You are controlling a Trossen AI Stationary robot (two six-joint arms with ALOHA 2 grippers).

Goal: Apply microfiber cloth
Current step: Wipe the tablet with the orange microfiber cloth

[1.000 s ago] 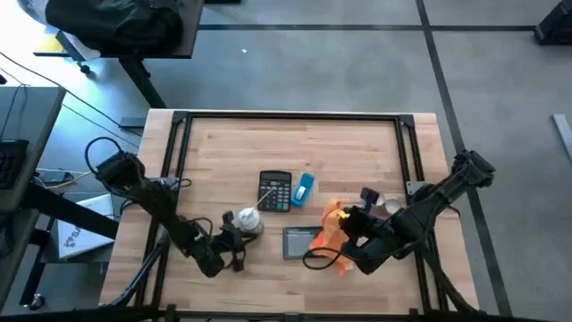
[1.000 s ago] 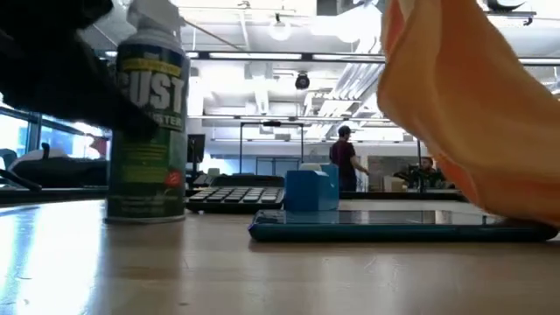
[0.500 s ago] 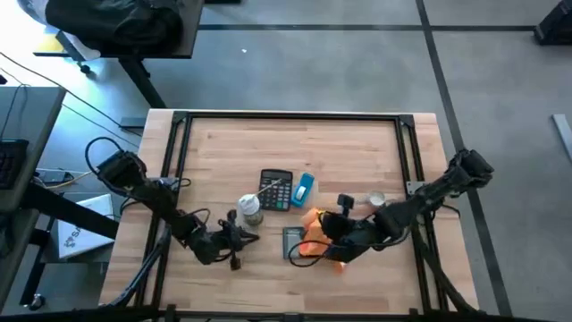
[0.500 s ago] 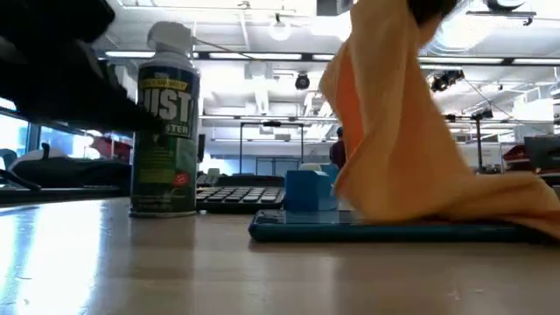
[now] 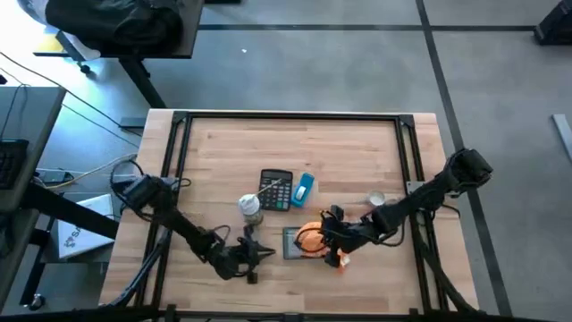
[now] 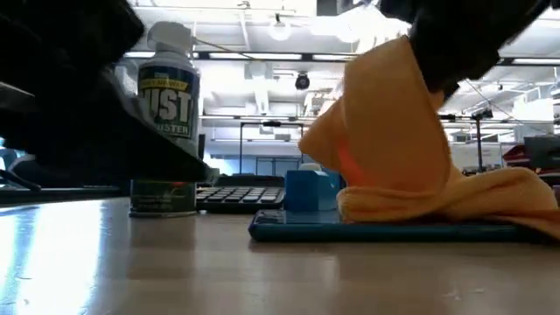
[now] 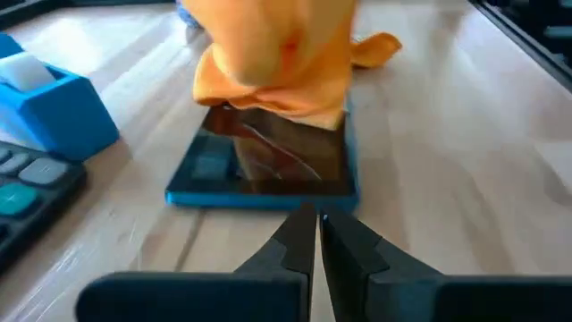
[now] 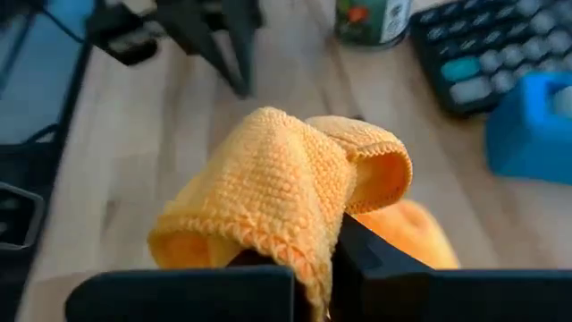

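The orange microfiber cloth (image 5: 310,239) sits bunched on the dark screen of a blue-cased device (image 7: 268,165) that lies flat near the table's front middle. My right gripper (image 8: 326,268) is shut on the cloth, over the device's right part (image 5: 329,234). My left gripper (image 7: 317,222) is shut and holds nothing. It hovers low just left of the device (image 5: 255,255), fingertips pointing at the device's edge. In the low view the cloth (image 6: 394,149) stands heaped on the device (image 6: 394,231). My right gripper pinches a bunched, several-layered fold of the cloth (image 8: 295,206) between its two fingers. It comes from the table's right, slanting down. The cloth's lower part (image 6: 455,197) rests on the device's screen, and a loose end (image 5: 339,260) trails onto the table.
A green spray can (image 5: 250,207) stands upright just beyond my left gripper. Behind the device lie a black calculator (image 5: 275,190) and a small blue object (image 5: 305,186). A small white item (image 5: 377,199) lies at the right. A black frame (image 5: 295,116) rims the table.
My right gripper has carried the cloth toward the table's left and down. The cloth hung above the device's right end and now sits heaped on its screen. My left gripper has drawn away from the spray can, toward the near edge and right, toward the device.
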